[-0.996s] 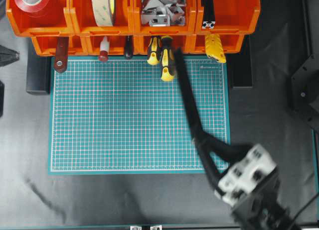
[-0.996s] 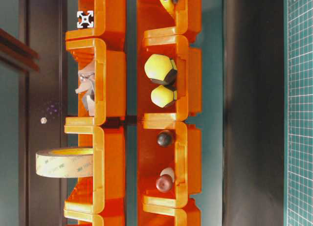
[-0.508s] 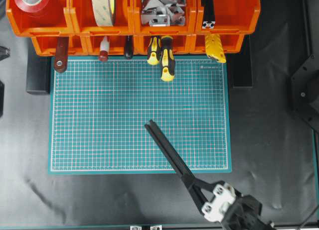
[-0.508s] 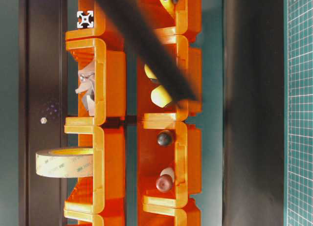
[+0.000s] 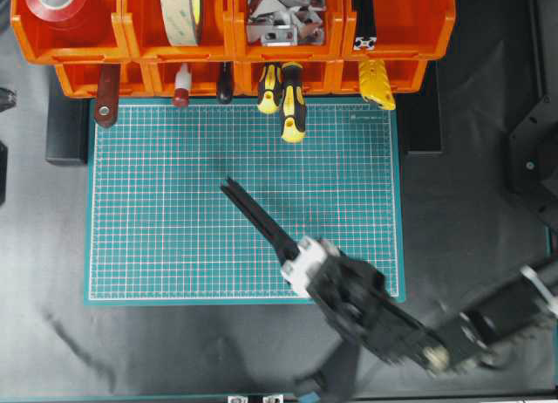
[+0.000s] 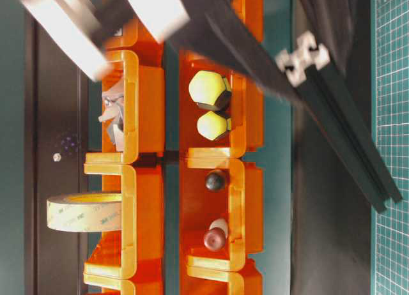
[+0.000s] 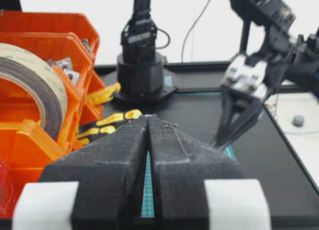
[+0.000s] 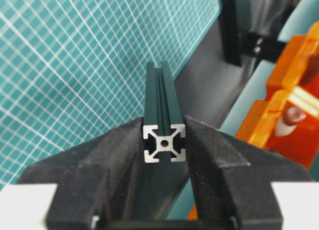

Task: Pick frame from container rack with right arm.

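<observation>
Black grooved frame (image 5: 259, 220) above mat, slanted.

The bench (image 5: 471, 211) is covered in a black, slightly wrinkled sheet. A green cutting mat (image 5: 174, 211) with a white grid lies flat in the middle of it. Along the far edge sits the orange container rack (image 5: 410, 23), wider than the mat, its lower bins reaching the mat's far edge.

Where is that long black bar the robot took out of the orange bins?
The frame is clamped in the right gripper, slanting over the lower middle of the green mat in the overhead view, well clear of the container rack.
</observation>
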Robot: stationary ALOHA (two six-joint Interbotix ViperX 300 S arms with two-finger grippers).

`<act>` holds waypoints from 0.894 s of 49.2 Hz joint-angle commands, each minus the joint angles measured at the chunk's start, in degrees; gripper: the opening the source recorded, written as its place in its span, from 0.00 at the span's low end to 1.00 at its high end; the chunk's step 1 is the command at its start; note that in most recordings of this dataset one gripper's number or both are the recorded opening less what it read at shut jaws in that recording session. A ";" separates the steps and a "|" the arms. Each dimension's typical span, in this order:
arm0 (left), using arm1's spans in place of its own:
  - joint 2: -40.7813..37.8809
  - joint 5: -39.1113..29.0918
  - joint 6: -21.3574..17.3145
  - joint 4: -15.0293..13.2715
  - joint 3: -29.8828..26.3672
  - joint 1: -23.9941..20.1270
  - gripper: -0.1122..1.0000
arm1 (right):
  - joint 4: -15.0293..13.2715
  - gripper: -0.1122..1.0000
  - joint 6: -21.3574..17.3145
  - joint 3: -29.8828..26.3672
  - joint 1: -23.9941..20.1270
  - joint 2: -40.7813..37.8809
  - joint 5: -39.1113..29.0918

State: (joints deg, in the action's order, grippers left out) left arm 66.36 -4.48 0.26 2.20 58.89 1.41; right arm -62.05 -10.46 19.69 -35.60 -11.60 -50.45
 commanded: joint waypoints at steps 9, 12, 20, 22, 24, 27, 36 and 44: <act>-0.62 0.53 -0.18 0.18 -1.67 0.00 0.10 | -0.18 0.33 -0.35 -2.37 3.78 -1.85 2.90; -0.53 0.44 -0.18 0.18 -1.67 0.00 0.10 | -0.09 0.33 -0.62 -2.37 4.31 -2.55 3.60; -0.44 0.44 -0.18 0.18 -1.58 0.00 0.10 | 1.49 0.33 -3.08 -2.20 5.10 -3.96 6.06; -0.44 0.44 -0.18 0.18 -1.58 0.09 0.10 | 2.11 0.33 -4.04 -2.11 5.19 -4.04 6.68; -0.44 0.44 -0.18 0.18 -1.58 0.09 0.10 | 2.81 0.33 -5.10 -1.93 5.19 -4.04 7.56; -0.44 0.35 -0.18 0.18 -1.49 0.09 0.10 | 3.60 0.33 -6.06 -1.76 5.10 -4.13 8.44; -0.44 0.09 -0.26 0.18 -1.41 0.00 0.10 | 6.50 0.33 -7.12 -1.05 5.10 -4.22 10.20; -0.44 0.00 -0.35 0.18 -1.41 0.09 0.10 | 9.23 0.33 -7.12 -0.53 5.10 -4.39 13.10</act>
State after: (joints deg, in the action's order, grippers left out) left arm 66.36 -4.66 0.18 2.20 58.89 1.41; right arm -54.58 -17.40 19.25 -30.32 -16.70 -39.38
